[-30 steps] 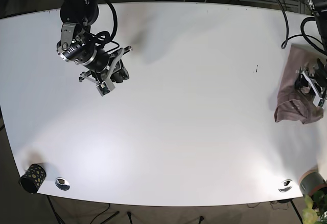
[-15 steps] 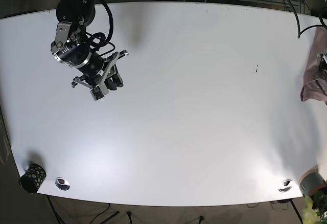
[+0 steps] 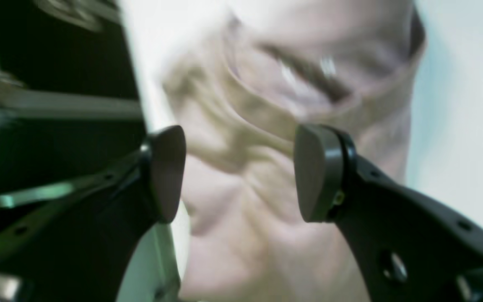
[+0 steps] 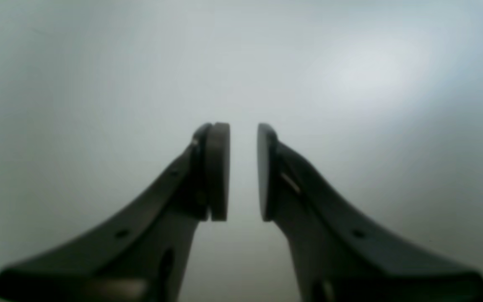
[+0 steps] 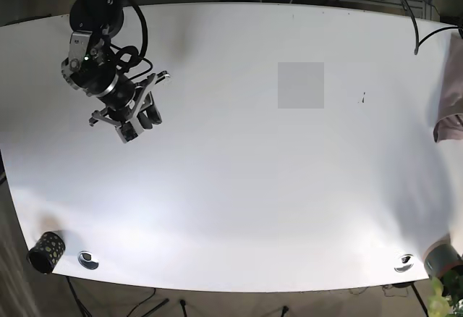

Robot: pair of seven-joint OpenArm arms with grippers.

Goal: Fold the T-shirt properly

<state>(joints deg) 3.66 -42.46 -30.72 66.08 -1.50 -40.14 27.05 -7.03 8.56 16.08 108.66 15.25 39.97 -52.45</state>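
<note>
Frankly, progress: you have the folding done; judging by how things lie, the T-shirt (image 5: 451, 107) is folded into a bundle and set aside at the far right edge of the white table (image 5: 260, 187) in the base view
T-shirt: a mauve-pink folded bundle, partly cut off by the frame; in the left wrist view it fills the space ahead of the camera, blurred, with what looks like a collar band near the top
Left gripper (image 3: 239, 174): its fingers are spread wide with the cloth showing between and beyond them; you cannot tell from this blurred view whether either pad touches the fabric, and nothing is pinched
Right gripper (image 5: 137, 118): it hangs over the bare left part of the table, well apart from the shirt; in its own wrist view the pads (image 4: 218, 172) stand close together with a narrow gap, holding nothing
What is left: by my reading, next to nothing; you only need to draw the arms back
Around: a dark spotted cup (image 5: 46, 251) at the near left corner, two round metal fittings (image 5: 88, 260) near the front edge, cables beyond the far edge, a grey pot with a plant (image 5: 443, 260) at the near right corner
In the way: nothing lies on the middle of the table; the trouble is that the shirt sits at the very edge, where it may slip off
</note>
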